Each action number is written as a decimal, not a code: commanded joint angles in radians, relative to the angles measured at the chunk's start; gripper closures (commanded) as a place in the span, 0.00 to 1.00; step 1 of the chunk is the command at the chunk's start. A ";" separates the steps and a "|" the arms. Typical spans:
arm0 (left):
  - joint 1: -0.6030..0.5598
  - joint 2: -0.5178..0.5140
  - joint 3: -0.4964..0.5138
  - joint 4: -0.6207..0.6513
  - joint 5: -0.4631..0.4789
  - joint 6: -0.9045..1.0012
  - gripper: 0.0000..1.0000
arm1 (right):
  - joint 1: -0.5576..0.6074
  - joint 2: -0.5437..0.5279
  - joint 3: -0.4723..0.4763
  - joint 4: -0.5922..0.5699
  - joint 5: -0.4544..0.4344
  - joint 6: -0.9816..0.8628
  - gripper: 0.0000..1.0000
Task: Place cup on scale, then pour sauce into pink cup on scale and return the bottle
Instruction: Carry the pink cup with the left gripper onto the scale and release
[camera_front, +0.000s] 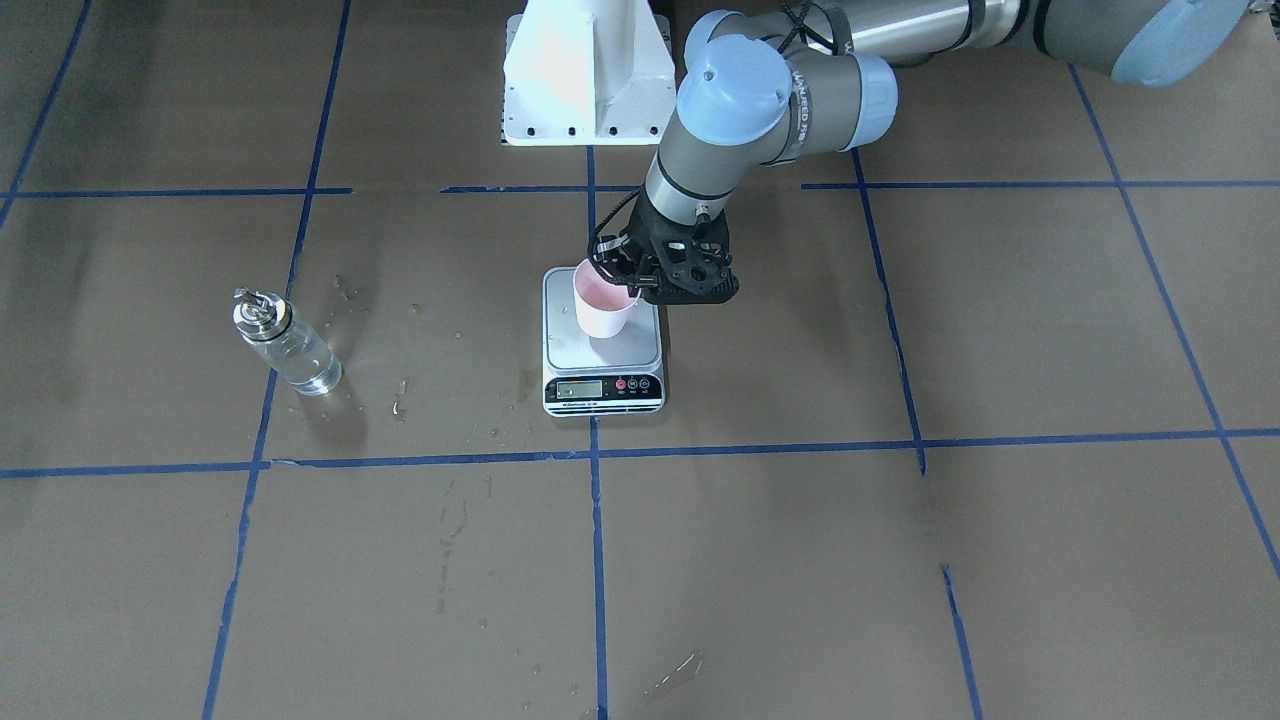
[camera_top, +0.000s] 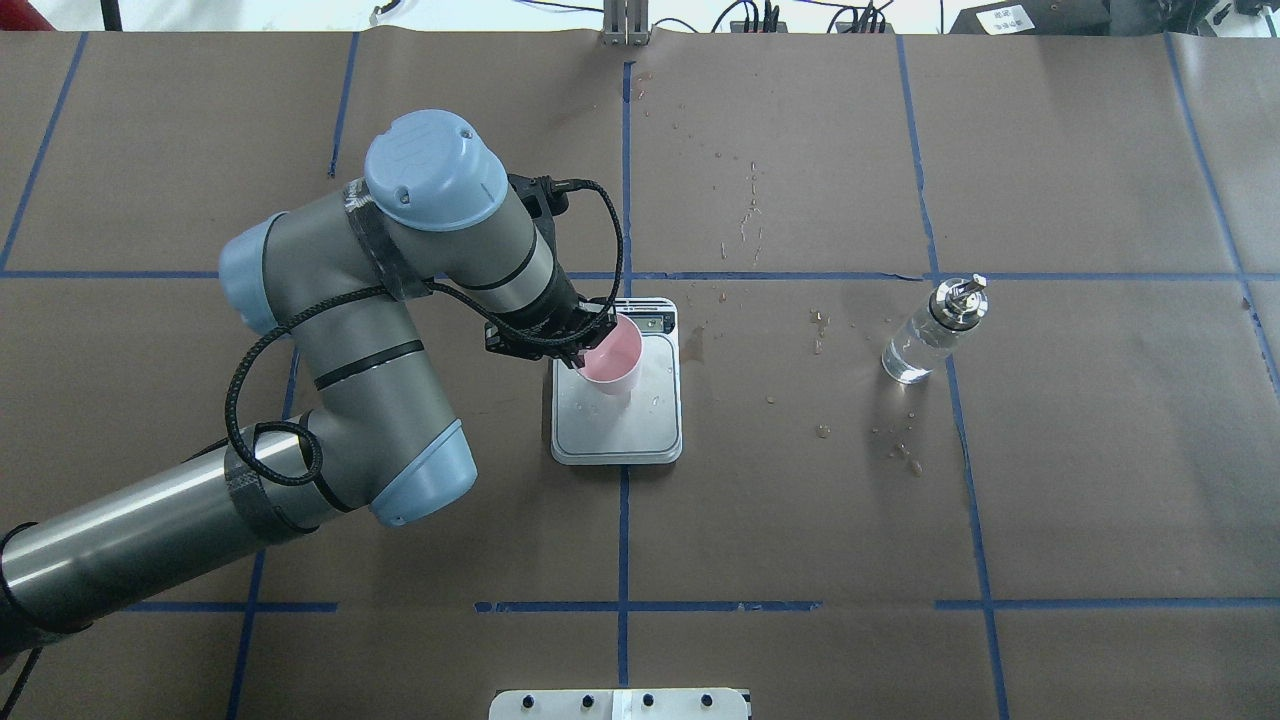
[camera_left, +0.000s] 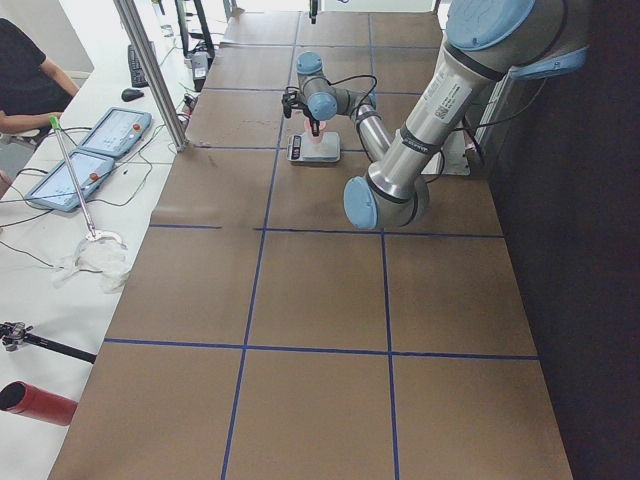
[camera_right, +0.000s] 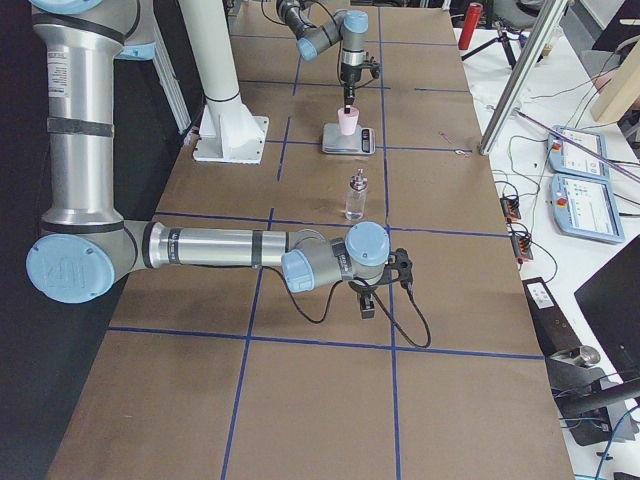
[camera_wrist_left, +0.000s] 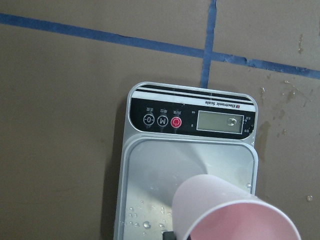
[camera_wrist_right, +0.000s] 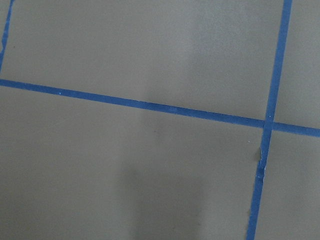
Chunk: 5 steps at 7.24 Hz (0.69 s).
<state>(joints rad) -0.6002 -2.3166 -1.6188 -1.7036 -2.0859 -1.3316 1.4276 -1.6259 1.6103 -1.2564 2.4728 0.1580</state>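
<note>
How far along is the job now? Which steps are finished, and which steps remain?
Nearly done: the cup is on or just above the platform of the scale. In hand: the left gripper pinches the cup's rim, so setting it down and letting go is not yet finished. Left: the bottle stands upright with nothing gripping it and I see no liquid in the cup, so pouring and returning the bottle remain.

Opposed overhead and front views share the scale (camera_front: 610, 357).

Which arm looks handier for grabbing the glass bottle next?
Right: the small clear glass bottle stands on its side, while the left hand grips the pale pink paper cup.
</note>
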 joint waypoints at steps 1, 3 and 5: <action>0.010 0.000 0.022 -0.025 0.004 0.002 0.82 | -0.001 0.000 -0.001 0.000 0.000 0.000 0.00; 0.011 0.005 0.022 -0.025 0.003 0.008 0.59 | -0.001 0.001 0.003 0.002 0.000 0.000 0.00; 0.002 0.012 -0.060 -0.022 -0.006 0.009 0.42 | -0.002 0.014 0.032 0.000 0.000 0.038 0.00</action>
<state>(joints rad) -0.5929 -2.3106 -1.6274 -1.7272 -2.0884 -1.3236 1.4261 -1.6192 1.6225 -1.2553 2.4728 0.1672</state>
